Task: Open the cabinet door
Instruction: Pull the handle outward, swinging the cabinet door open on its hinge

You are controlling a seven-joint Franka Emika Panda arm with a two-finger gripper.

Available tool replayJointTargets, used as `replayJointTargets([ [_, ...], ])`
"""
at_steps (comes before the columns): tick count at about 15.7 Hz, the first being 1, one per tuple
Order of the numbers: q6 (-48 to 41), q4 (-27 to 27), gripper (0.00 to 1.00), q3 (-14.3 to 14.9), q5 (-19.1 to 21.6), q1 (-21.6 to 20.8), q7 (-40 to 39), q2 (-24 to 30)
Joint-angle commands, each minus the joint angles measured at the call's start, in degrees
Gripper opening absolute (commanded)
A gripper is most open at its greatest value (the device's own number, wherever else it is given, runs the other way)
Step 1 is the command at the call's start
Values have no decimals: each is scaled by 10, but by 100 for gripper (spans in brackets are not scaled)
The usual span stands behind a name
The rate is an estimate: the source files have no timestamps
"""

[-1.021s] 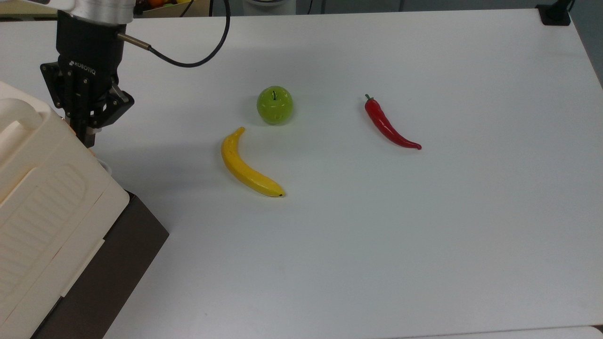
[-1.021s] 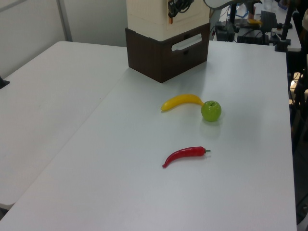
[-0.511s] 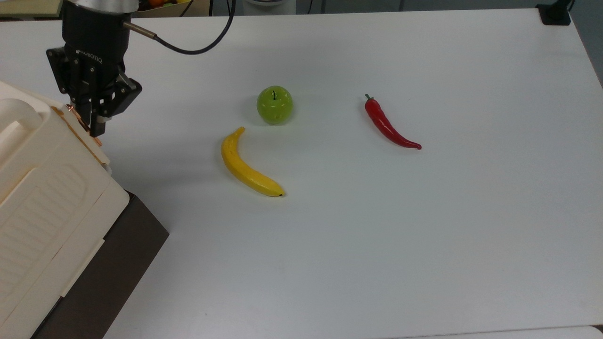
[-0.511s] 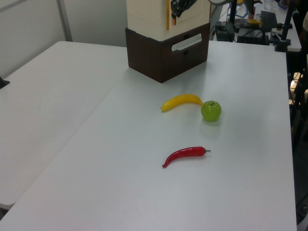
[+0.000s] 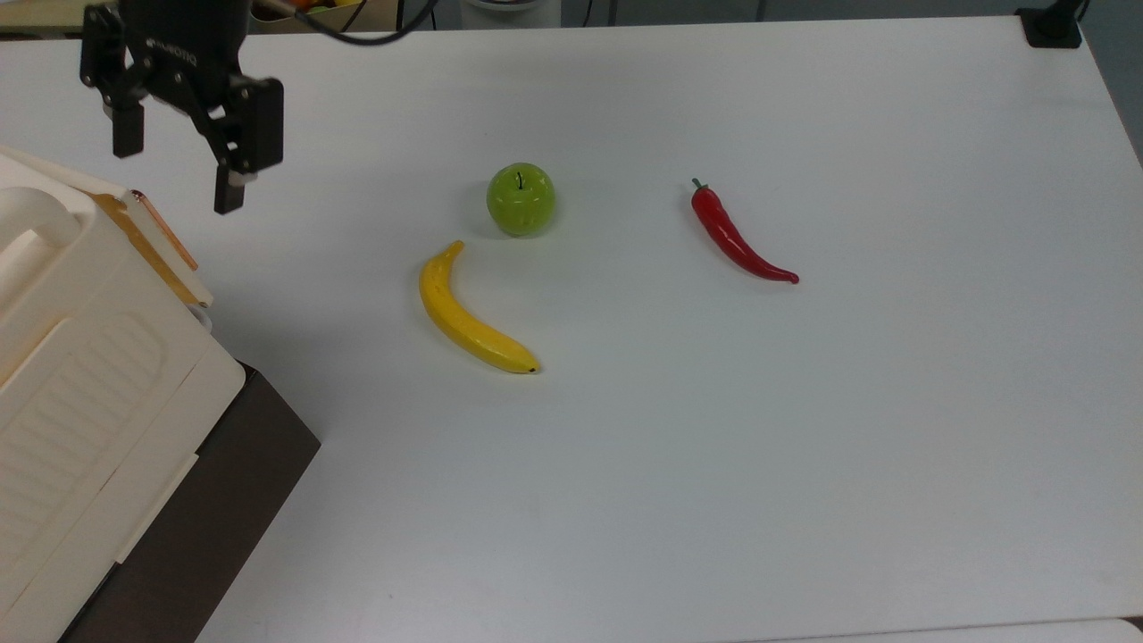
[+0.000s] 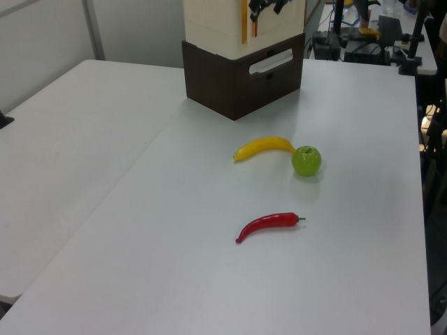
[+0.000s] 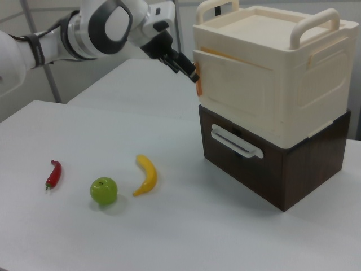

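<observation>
- My gripper hangs spread wide and holding nothing, just off the door — the free edge sits toward the top view's lower left of it.
- The door stands ajar on the cream box, its orange-edged rim showing a narrow gap, long axis upright in the right view.
- I judge the next pull must swing that edge outward, toward the banana side of the table.

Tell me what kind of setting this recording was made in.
Most likely a robotics lab: a robot arm's gripper works over a plain white table with toy produce such as a banana, and equipment stands crowd the background.
</observation>
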State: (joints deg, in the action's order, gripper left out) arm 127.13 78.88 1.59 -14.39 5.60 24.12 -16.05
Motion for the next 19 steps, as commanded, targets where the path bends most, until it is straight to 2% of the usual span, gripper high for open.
replayJointTargets([
  [1,-4,-16,100,3,4,-5,11,11],
  [7,136,-22,100,6,4,-2,11,1],
  [11,197,-21,100,8,3,0,11,-16],
  [19,205,-14,100,8,2,0,6,-24],
])
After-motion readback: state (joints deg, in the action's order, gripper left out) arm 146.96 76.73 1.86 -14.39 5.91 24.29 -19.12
